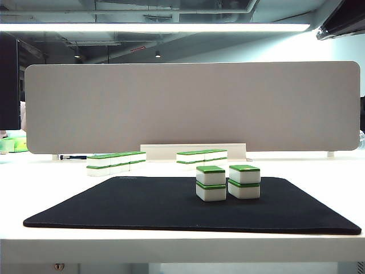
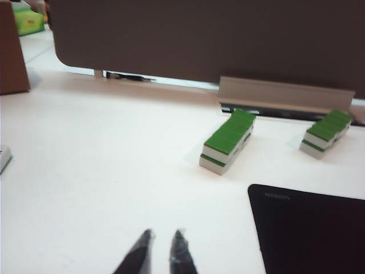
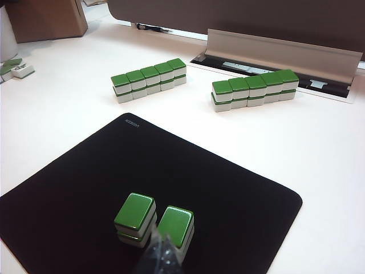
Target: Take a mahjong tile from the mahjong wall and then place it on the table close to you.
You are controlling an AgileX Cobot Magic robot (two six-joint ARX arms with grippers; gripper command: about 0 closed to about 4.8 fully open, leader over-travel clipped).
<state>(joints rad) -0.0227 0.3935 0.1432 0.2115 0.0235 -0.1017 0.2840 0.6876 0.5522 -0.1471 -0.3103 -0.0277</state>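
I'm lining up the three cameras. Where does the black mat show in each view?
Exterior view: the black mat spans the table's near middle, two tile stacks on it.
Left wrist view: only one corner of it shows, beyond the left gripper.
Right wrist view: it fills the foreground under the two stacks.
Shared landmark: the grey divider panel.
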